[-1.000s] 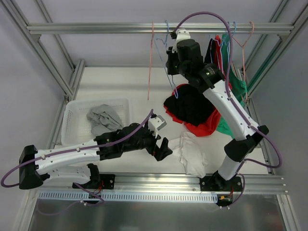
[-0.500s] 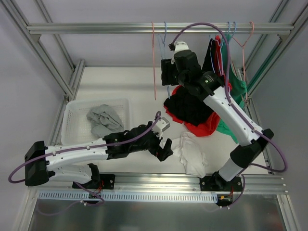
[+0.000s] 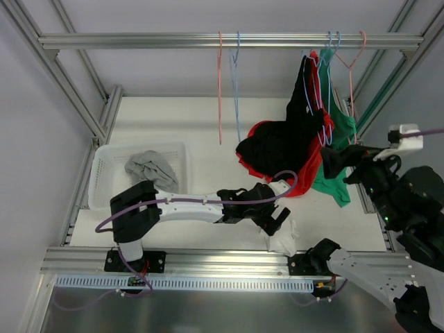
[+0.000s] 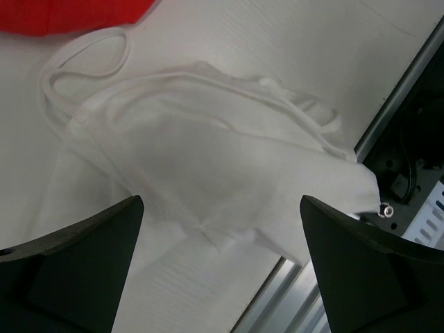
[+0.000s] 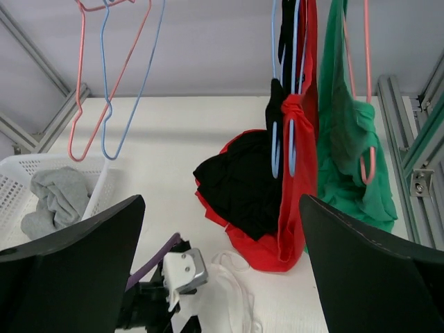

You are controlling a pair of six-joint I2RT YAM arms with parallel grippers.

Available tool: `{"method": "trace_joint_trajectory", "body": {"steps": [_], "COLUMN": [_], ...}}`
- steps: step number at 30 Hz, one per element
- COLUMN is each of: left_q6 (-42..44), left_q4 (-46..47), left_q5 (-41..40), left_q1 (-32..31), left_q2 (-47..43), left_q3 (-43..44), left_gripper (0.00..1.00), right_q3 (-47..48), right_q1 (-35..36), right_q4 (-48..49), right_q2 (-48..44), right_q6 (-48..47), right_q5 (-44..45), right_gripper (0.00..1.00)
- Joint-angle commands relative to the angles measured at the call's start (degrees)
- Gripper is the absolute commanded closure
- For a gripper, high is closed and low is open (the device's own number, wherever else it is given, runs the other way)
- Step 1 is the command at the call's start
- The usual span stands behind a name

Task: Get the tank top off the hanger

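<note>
A white tank top (image 4: 208, 152) lies crumpled on the table near the front rail, off any hanger; it also shows as the white tank top (image 3: 282, 240). My left gripper (image 3: 276, 220) hovers just above it, open, the cloth showing between the fingers (image 4: 76, 270) without touching them. Two bare hangers hang from the top rail, a blue hanger (image 3: 236, 83) and a pink hanger (image 3: 220, 87). My right gripper (image 3: 338, 164) is drawn back at the right, open and empty, facing the rail. In the right wrist view the blue hanger (image 5: 132, 83) hangs free.
Black (image 3: 277, 146), red (image 3: 313, 149) and green (image 3: 340, 139) tank tops hang on hangers at the right and pool on the table. A white basket (image 3: 104, 163) with a grey cloth (image 3: 149, 170) sits at the left. The front rail (image 4: 402, 97) runs beside the white tank top.
My right gripper let go of the blue hanger, opened and pulled back to the near right. The blue hanger now hangs straight. My left arm reached right over the white tank top.
</note>
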Motion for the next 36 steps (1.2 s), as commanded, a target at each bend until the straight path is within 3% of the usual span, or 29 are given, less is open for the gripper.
{"method": "trace_joint_trajectory", "body": {"steps": [1, 8, 10, 13, 14, 15, 17, 23, 28, 30, 34, 36], "left_q6": [-0.10, 4.12, 4.56, 4.04, 3.51, 2.46, 0.97, -7.91, -9.24, -9.77, -10.12, -10.73], "left_q4": [0.94, -4.33, -5.47, -8.28, -12.64, -14.69, -17.51, -25.16, -30.34, -31.93, -34.04, -34.57], "left_q5": [-2.22, -9.87, -10.14, -13.99, -18.88, -21.63, -26.90, -43.26, -51.35, -50.75, -46.97, -46.09], "left_q1": [-0.92, -4.79, -5.49, -6.02, -6.72, -6.99, -7.69, -7.78, -6.03, -2.88, 10.81, 14.79], "left_q2": [4.99, 17.30, 19.33, 19.16, 18.46, 15.93, 11.62, -15.15, -27.41, -31.54, -37.43, -40.60], "left_q3": [5.73, 14.87, 15.59, 16.03, 16.20, 15.85, 12.19, -0.65, -2.52, -2.17, -2.25, -3.04], "left_gripper": [0.01, 0.01, 0.08, 0.65, 0.97, 1.00, 1.00, 1.00, 1.00, 1.00, 1.00, 1.00], "right_q3": [-3.23, -7.89, -8.42, -9.21, -9.47, -9.56, -9.47, -10.35, -10.97, -10.79, -11.32, -11.41], "right_q1": [-0.06, -0.06, -0.06, -0.06, -0.06, -0.06, -0.06, -0.06, -0.06, -0.06, -0.06, -0.06], "right_q4": [-6.52, -7.93, -7.93, -7.41, -6.97, -6.79, -6.35, -4.51, -3.28, -3.10, -1.96, -1.87], "right_q2": [-1.87, -9.26, -10.49, -11.72, -12.16, -12.60, -13.05, -14.01, -13.40, -12.78, -11.73, -11.03], "right_q6": [-1.10, -0.67, -0.14, 0.12, 0.21, 0.21, 0.04, -0.05, -0.40, -0.49, -0.49, -0.67], "right_q5": [-1.31, -8.88, -8.97, -10.11, -10.28, -10.28, -9.76, -8.53, -8.26, -8.53, -8.79, -9.23], "right_gripper": [0.01, 0.01, 0.01, 0.01, 0.01, 0.01, 0.00, 0.01, 0.00, 0.01, 0.00, 0.01]}}
